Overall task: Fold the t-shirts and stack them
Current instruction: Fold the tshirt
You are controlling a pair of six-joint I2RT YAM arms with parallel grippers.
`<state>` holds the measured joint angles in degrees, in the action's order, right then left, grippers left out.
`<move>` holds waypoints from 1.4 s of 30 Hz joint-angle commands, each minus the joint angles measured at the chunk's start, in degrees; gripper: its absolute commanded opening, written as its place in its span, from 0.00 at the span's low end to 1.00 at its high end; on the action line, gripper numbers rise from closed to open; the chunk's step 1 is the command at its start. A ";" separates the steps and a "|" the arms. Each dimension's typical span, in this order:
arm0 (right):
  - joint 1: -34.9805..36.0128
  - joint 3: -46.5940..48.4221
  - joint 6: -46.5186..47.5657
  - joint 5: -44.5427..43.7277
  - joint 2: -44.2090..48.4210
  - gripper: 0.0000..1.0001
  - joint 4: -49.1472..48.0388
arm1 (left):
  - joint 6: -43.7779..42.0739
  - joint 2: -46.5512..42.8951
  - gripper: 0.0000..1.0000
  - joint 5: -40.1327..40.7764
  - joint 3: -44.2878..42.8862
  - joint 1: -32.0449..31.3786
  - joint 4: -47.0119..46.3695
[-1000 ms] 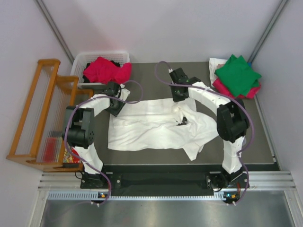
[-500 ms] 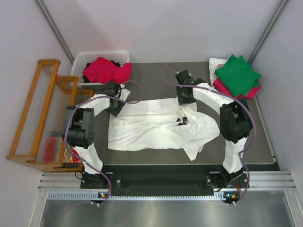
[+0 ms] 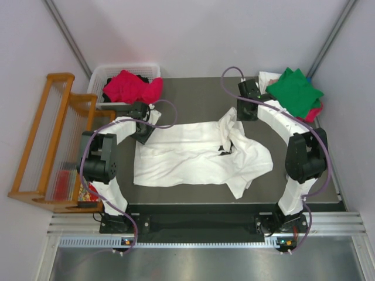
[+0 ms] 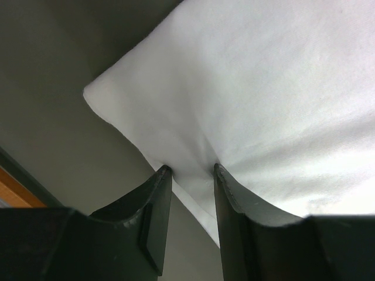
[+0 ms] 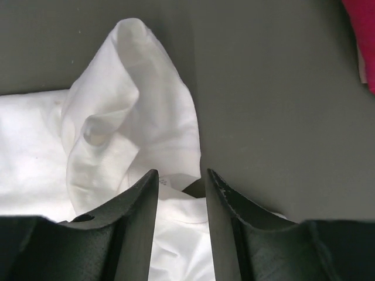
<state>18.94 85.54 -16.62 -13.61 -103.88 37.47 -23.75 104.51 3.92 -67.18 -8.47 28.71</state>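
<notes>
- The white t-shirt [image 3: 187,158] bears a small black print [image 3: 225,151] near its rumpled middle; in the top view it is too small to read as letters or a brand
- The left wrist view shows plain cloth only, the right one also small printed marks on the white cloth; nothing legible there
- No other readable label, number or sign

The left fingers [image 4: 153,222] are black moulded plastic, smooth, with a dull sheen along their edges. The right fingers [image 5: 137,222] look the same. Between and beyond the left pair lies the white t-shirt [image 4: 275,99], soft matt cloth, lightly creased. Beyond the right pair the same cloth stands in rumpled folds on the table [image 5: 281,117], which is dark grey, matt and smooth. Far to the right of those fingers a strip of crimson cloth [image 5: 364,26] shows, also matt.
</notes>
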 commanded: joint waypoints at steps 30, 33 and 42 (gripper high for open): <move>-2.06 -6.52 -3.24 15.80 -2.82 0.42 -6.71 | -0.77 -0.71 0.40 1.96 2.31 -0.14 1.08; -2.94 -6.79 -3.42 16.86 -3.26 0.42 -7.06 | -1.12 -0.97 0.40 2.32 2.93 -0.14 0.65; -3.38 -8.19 -3.33 17.47 -2.83 0.36 -8.12 | -1.13 -0.80 0.39 2.23 3.11 -0.23 0.56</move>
<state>15.94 77.95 -19.66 3.09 -107.35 31.79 -24.16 103.85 4.58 -65.98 -8.82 27.42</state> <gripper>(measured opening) 0.403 0.393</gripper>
